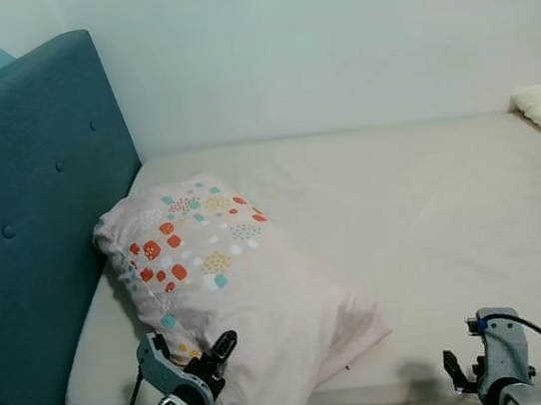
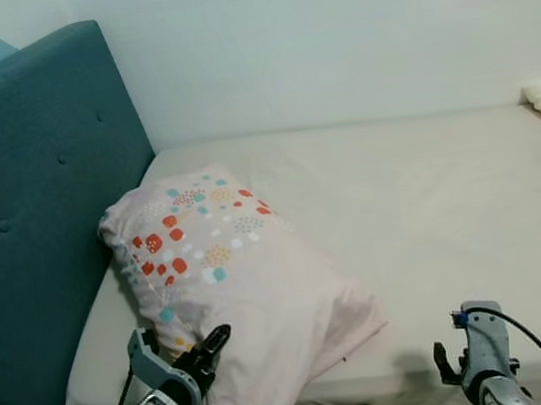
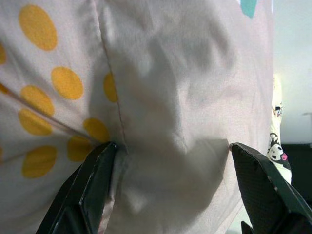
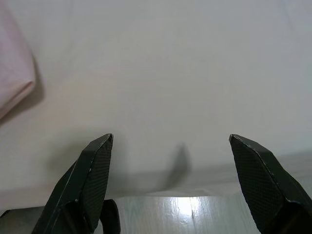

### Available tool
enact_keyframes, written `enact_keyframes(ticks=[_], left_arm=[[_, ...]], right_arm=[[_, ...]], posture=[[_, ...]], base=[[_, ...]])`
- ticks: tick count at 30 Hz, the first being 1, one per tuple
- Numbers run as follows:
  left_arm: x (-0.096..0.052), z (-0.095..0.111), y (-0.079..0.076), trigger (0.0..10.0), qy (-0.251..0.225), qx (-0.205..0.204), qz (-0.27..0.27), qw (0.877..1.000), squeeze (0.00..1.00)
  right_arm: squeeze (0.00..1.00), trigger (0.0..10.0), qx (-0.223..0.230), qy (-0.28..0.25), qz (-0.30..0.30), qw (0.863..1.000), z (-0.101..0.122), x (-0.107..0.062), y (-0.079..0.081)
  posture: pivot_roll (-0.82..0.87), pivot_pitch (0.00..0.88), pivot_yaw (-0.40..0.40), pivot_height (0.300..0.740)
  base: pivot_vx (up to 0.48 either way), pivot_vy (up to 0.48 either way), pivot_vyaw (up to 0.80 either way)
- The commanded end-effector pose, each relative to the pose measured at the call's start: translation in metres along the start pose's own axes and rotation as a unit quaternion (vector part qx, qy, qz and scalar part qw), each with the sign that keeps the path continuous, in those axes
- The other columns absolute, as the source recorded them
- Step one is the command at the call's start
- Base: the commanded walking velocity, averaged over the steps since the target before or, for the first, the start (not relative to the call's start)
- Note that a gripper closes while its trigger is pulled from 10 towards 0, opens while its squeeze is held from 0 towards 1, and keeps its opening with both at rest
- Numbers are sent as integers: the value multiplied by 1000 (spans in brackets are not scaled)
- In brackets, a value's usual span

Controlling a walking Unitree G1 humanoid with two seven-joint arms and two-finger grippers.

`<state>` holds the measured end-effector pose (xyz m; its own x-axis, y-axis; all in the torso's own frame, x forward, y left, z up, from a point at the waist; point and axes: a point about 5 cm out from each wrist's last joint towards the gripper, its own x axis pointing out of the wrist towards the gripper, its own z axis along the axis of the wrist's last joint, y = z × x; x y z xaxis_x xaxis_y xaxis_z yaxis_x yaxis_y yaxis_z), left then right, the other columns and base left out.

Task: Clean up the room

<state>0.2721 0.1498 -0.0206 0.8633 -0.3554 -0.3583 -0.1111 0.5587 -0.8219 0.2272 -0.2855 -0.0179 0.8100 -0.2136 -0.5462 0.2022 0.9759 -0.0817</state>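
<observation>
Pillow (image 1: 234, 298) lies askew on the bed (image 1: 436, 230), one end near the teal headboard (image 1: 35, 246), other end hanging toward the bed's near edge. Left gripper (image 1: 187, 360) sits at the pillow's near lower corner; in the left wrist view both fingers (image 3: 92, 190) are spread wide with pink fabric bulging between them, tips touching or pressed into the cloth, nothing pinched yet. Right gripper (image 4: 170, 146) hovers at the bed's near edge, fingers wide apart, bare sheet between the tips, holding nothing; pillow edge lies off to one side of them.

Step looks like grabbing the pillow to straighten it. To do it well: push the left fingers deeper so a thick fold sits between the pads, then close firmly; thin cloth alone may slip. Bring the right fingers to the pillow's free corner for a two-point hold.
</observation>
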Motion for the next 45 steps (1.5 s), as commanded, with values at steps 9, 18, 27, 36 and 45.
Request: enact_keyframes(ticks=[9,18,27,36,45], left_arm=[[11,-12,-14,9255,47,96,0,994,0],[33,-34,-56,0,85,116,-57,988,0],[36,-23,-55,0,95,218,-15,971,0],[39,81,-71,0,-31,471,104,875,0],[35,165,-139,0,-147,659,119,728,0]], right_arm=[[0,10000,3,-3,5,1000,0,-2,3],[0,10000,13,-7,-8,1000,3,-3,-2],[0,10000,21,-13,-14,1000,4,-3,-1],[0,10000,34,-17,-16,999,6,-1,7],[0,10000,48,-30,-17,998,16,6,17]], posture=[[-186,33,-16,625],[-185,38,-1,625],[-177,32,23,625],[-146,3,46,625],[-134,0,71,625]], base=[[0,0,0],[0,0,0],[0,0,0],[0,0,0],[0,0,0]])
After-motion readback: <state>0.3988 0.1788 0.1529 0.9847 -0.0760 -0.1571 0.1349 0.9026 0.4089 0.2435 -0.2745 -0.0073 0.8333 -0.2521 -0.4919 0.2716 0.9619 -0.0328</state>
